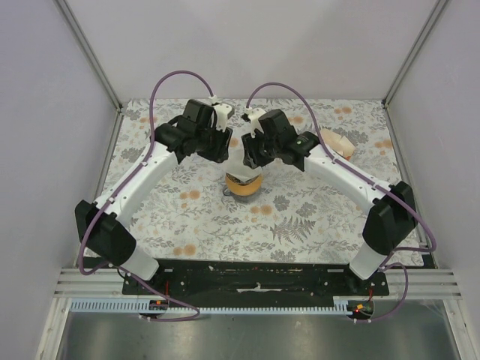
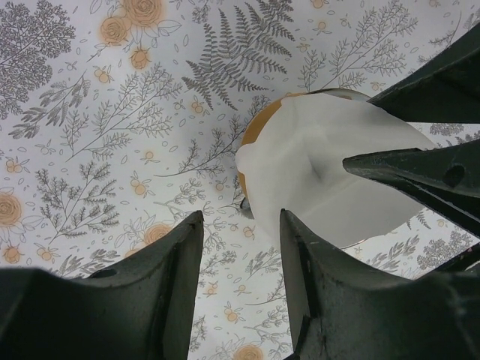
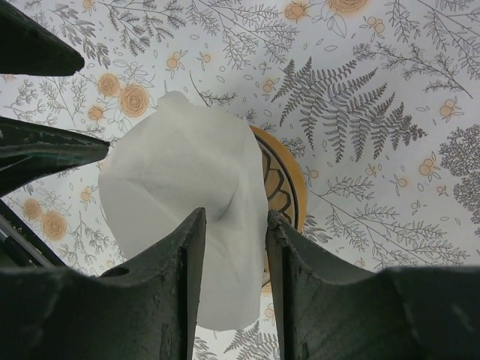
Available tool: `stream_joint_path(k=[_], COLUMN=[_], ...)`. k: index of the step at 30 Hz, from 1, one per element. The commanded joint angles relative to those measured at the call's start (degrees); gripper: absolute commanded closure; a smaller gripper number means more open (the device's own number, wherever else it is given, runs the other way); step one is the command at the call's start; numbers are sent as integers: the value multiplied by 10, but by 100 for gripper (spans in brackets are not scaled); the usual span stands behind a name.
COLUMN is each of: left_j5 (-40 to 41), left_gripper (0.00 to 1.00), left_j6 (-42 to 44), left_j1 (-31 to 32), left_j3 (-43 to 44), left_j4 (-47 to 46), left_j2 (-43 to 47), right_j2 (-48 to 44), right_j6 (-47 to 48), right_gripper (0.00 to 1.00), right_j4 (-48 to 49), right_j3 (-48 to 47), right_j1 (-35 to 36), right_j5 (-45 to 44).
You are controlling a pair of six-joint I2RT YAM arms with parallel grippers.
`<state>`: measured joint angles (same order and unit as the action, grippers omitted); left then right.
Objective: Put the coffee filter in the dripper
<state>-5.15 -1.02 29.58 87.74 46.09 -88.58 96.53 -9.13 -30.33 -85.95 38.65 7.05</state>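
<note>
The white paper coffee filter [image 3: 180,172] sits crumpled and tilted on top of the dripper [image 3: 289,180], hiding most of it; only the dripper's orange-brown collar shows at one side. My right gripper [image 3: 235,214] hangs just above with its jaws apart, and the filter's edge shows in the gap between them. From the other side, the coffee filter [image 2: 330,172] covers the dripper [image 2: 259,127]. My left gripper [image 2: 241,214] is open beside it, with tablecloth and the filter's edge showing between its fingers. From above, both grippers meet over the dripper [image 1: 244,187].
A flowered cloth [image 1: 300,217] covers the table. A pale orange-and-white object [image 1: 339,142] lies at the back right, partly behind the right arm. Plain walls close in the left, back and right sides.
</note>
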Motion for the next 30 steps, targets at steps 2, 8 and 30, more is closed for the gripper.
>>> stream_joint_path(k=[2,8,30], left_j5=[-28,-29,-173], left_gripper=[48,48,50], left_j6=[-19,-49,-203], left_j1=[-7,-43,-86], left_j3=[0,1,-117], left_j4=[-26,-29,-102], left_j2=[2,9,6], right_j2=[-41,-76,52], right_j6=[29,58,58], right_gripper=[54,55,100], right_j4=[26,44,-10], right_j3=[-34,-26,-19], right_j1=[-1,16,65], right_j5=[-5,-67,-16])
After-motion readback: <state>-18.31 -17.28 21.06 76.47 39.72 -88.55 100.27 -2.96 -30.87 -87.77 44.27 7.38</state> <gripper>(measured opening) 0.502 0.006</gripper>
